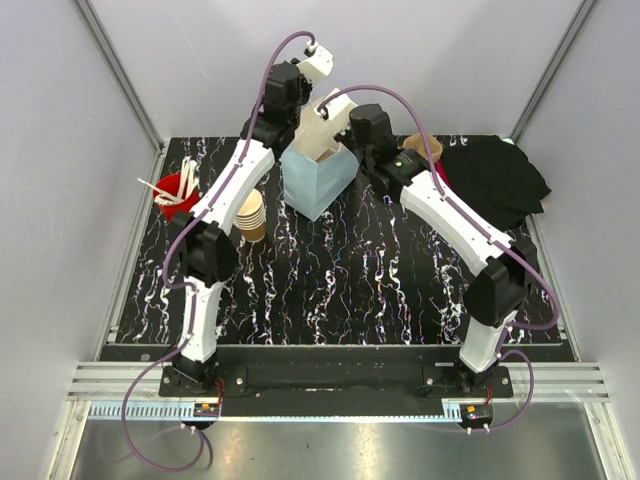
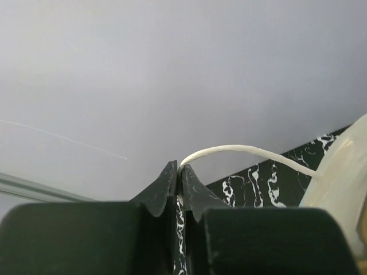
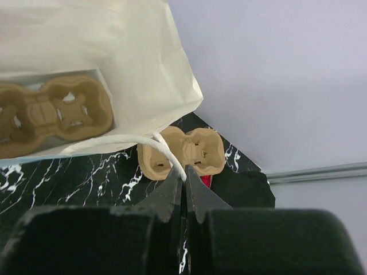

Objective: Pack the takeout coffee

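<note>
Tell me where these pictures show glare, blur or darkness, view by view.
Top external: even light, glare only on the near metal sill. Left wrist: the cord handle in the left gripper is crisp, the paper bag at the right edge blurred. Right wrist: the pulp carrier beyond the bag is sharp, the right gripper dark.

a paper bag [image 1: 312, 185] stands upright — nested cups [image 1: 251, 215] to its left, black cloth [image 1: 495, 180] to its right.

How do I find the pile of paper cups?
Look at the black marbled table, left half. Beside the left arm, between the red tub of white sticks and the pale paper bag, stands the stack of cups: the only tan tower, cups nested inside each other.
</note>
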